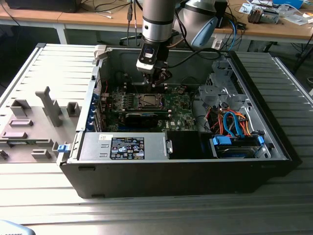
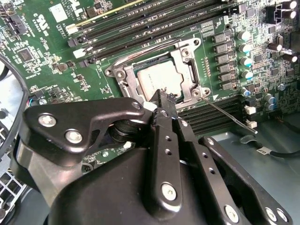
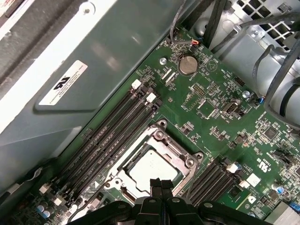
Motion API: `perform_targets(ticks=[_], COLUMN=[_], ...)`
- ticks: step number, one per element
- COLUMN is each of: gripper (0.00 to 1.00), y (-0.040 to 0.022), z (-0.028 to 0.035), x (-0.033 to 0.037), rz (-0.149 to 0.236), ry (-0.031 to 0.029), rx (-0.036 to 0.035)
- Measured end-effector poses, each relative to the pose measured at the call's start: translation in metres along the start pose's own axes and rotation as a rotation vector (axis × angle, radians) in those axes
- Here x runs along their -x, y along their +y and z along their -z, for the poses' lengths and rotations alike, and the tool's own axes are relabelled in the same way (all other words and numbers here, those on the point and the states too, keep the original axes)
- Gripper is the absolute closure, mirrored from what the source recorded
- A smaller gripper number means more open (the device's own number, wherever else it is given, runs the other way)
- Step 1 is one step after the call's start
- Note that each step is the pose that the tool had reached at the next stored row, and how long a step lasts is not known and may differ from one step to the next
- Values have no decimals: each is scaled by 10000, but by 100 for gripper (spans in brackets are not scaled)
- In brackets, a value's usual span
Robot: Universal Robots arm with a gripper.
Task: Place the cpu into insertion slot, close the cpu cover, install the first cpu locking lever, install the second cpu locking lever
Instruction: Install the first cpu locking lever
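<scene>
**Open computer case, arm at work over the board.** In the exterior view the case (image 1: 195, 171) lies on its side on a slatted table (image 1: 146, 215). The gripper (image 1: 159, 78) hangs inside it, at about 1 o'clock from the chip (image 1: 148, 102). A long black card (image 1: 142, 117) lies at 6 o'clock from the chip.

In both wrist views the chip (image 2: 161, 77) (image 3: 150, 166) sits flat in the socket (image 2: 119, 75). The cover frame (image 2: 185, 58) (image 3: 180, 161) lies down over it, bordering its grey top.

The gripper (image 2: 162, 96) (image 3: 161, 183) has its fingers pressed together, with nothing visible between them. The tips stand at the frame's edge; whether they touch it cannot be told.

A thin lever (image 2: 229, 115) juts from one socket corner across the memory slots (image 2: 140, 23).
</scene>
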State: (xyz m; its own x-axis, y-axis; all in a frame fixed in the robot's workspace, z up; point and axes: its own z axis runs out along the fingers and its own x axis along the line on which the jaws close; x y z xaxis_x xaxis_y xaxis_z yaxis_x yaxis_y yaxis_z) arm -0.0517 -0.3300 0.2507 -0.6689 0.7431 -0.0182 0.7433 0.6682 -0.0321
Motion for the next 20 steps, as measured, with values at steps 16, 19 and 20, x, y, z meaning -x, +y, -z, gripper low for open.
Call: perform_targets(ticks=[16,19,20], gripper=[89,89,89], y=[0,0,0], z=[0,0,0], x=[0,0,0], rz=[383,475,499], ry=[-12,-15,-16], rx=[7,9,10])
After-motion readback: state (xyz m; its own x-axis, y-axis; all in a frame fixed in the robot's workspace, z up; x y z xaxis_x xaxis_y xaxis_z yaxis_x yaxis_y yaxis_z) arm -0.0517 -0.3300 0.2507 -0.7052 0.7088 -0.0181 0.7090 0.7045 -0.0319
